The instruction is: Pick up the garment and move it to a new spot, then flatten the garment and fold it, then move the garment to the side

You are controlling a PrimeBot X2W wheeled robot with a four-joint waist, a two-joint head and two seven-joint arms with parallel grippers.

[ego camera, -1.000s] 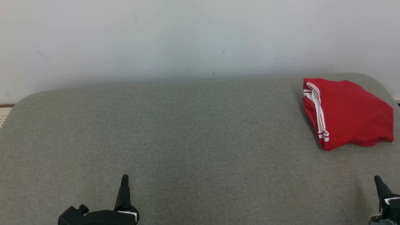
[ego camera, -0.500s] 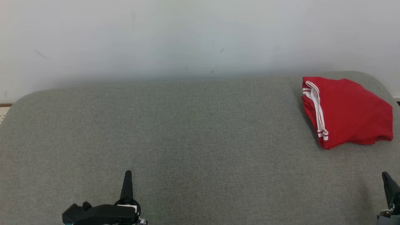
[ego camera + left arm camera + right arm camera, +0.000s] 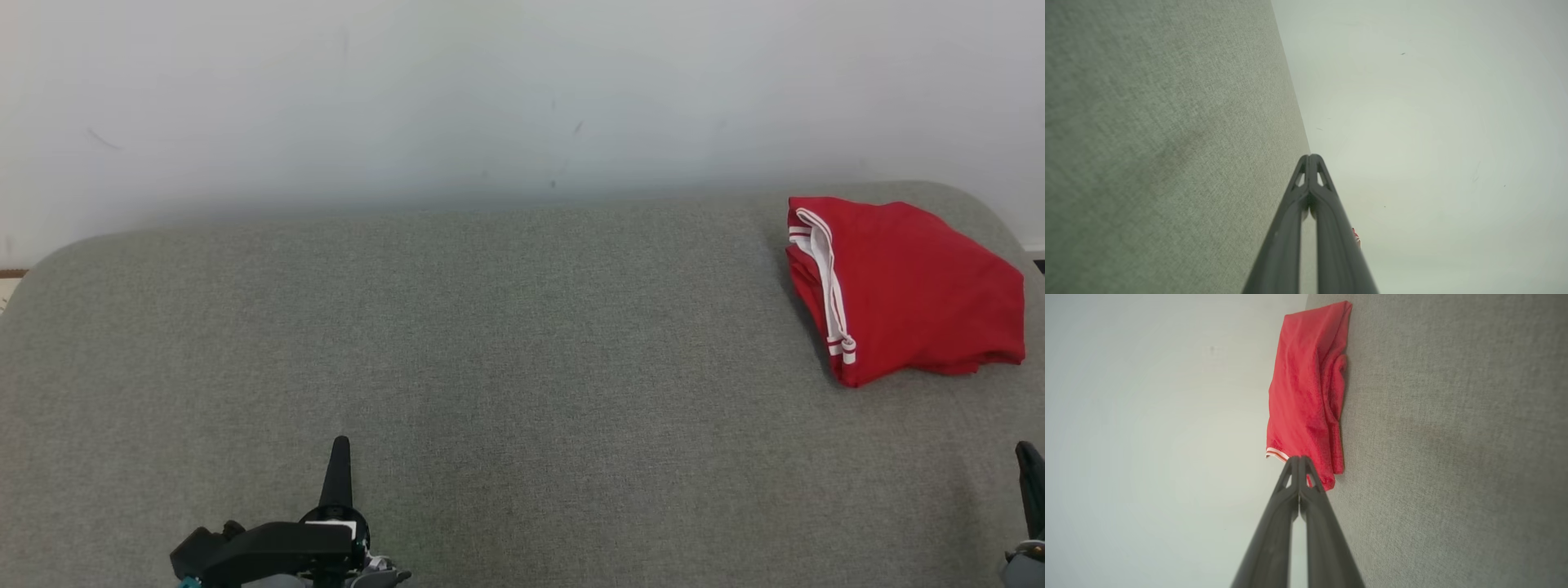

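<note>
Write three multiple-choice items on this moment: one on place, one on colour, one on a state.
1. Where on the grey surface does the garment lie?
A. centre
B. far right corner
C. near left edge
2. What colour is the garment's trim?
A. blue
B. yellow
C. white
3. How is the right gripper?
A. shut, empty
B. open
C. shut on the garment
Key: B, it sits far right in the head view; C, white bands edge the red cloth; A, its jaws meet with nothing between.

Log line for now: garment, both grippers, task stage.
red garment: folded, far right of grey fabric surface | left gripper: shut, empty | right gripper: shut, empty | stage: garment set aside
</note>
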